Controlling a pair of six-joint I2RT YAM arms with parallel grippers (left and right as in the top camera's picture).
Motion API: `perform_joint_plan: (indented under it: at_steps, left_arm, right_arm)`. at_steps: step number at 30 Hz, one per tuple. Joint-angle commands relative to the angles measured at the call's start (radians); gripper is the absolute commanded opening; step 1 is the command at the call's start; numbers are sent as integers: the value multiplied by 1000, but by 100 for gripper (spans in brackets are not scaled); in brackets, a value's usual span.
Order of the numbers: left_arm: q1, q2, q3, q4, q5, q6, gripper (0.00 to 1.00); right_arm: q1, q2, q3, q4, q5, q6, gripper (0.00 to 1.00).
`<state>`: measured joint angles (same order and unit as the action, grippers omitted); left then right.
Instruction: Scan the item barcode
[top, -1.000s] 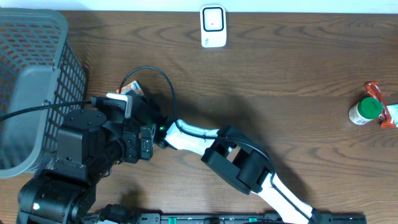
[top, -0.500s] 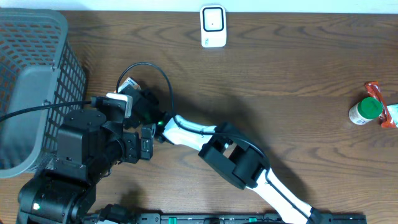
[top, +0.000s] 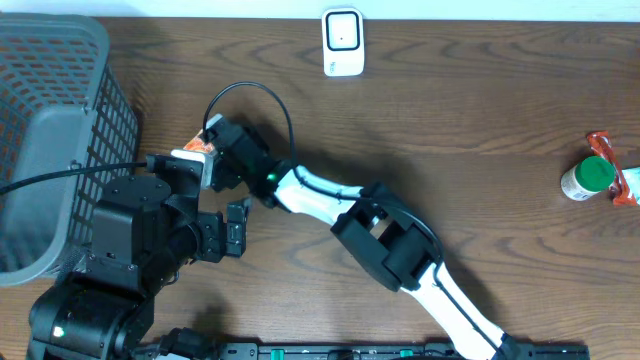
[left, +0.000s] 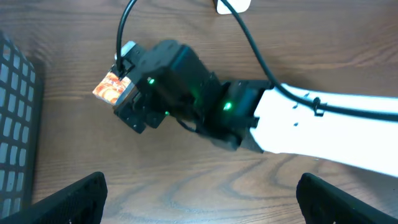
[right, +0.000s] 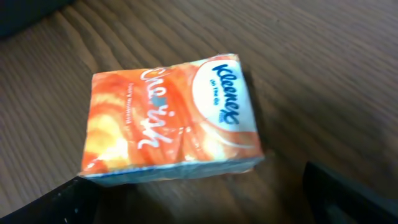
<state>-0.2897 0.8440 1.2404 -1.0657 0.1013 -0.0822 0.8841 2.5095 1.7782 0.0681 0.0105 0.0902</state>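
Right gripper (right: 214, 194) advanced over tissue pack (right: 171, 118) — jaws wide, empty; left gripper (left: 214, 200) likewise spread. Risk: soft pack slipping from shallow pinch — never reaching scanner (top: 342, 42).

1 tissue pack (right: 171, 115), 1 basket (top: 70, 30), 1 scanner (top: 342, 42)

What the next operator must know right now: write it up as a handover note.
Left gripper: open, empty, looking down on the right arm.
Right gripper: open, poised over the tissue pack, not gripping it.
Tissue pack: flat on the table near the grey basket, logo side up; no barcode visible.
White scanner: at the far table edge, well apart from the pack.
Done: approach only.
Left: grasp, carry to scanner, present barcode.
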Motion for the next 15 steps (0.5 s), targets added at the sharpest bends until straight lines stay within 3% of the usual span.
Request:
perform_joint_plan:
  at_steps: [1,8,15]
  left_arm:
    - [3,-2,11,3,-9,-2,98]
    - [3,-3,11,3,-9,-2,98]
    - [3,-3,11,3,-9,-2,98]
  right_arm:
    - [-32,127,-71,-68,-157,8,99]
    - [0,127,-69,-76,-195,-86,99]
    - [47,131,-69,-60,-94,-114,99]
